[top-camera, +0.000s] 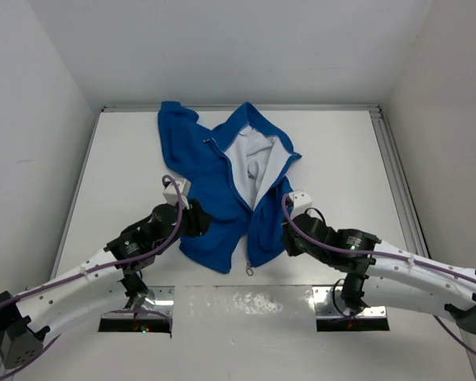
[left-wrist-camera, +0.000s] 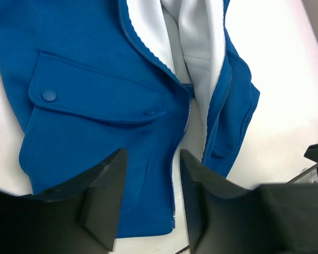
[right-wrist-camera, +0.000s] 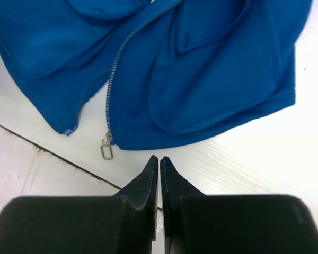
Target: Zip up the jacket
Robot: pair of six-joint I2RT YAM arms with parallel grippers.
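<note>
The blue jacket (top-camera: 222,171) lies unzipped on the white table, hood at the far side, white lining (top-camera: 250,159) showing. My left gripper (top-camera: 201,223) is open over the jacket's lower left panel; in the left wrist view (left-wrist-camera: 151,182) its fingers straddle that panel's zipper edge (left-wrist-camera: 176,174) well above the cloth. My right gripper (top-camera: 289,238) is shut and empty at the hem of the right panel. In the right wrist view (right-wrist-camera: 159,160) its tips are just below the hem, right of the silver zipper pull (right-wrist-camera: 106,151), which lies on the table (top-camera: 248,270).
The white table (top-camera: 127,167) has white walls on three sides and a metal rail (top-camera: 397,175) along its right edge. A shiny plate (top-camera: 246,305) and the arm bases sit at the near edge. A flap pocket with a snap (left-wrist-camera: 49,96) is on the left panel.
</note>
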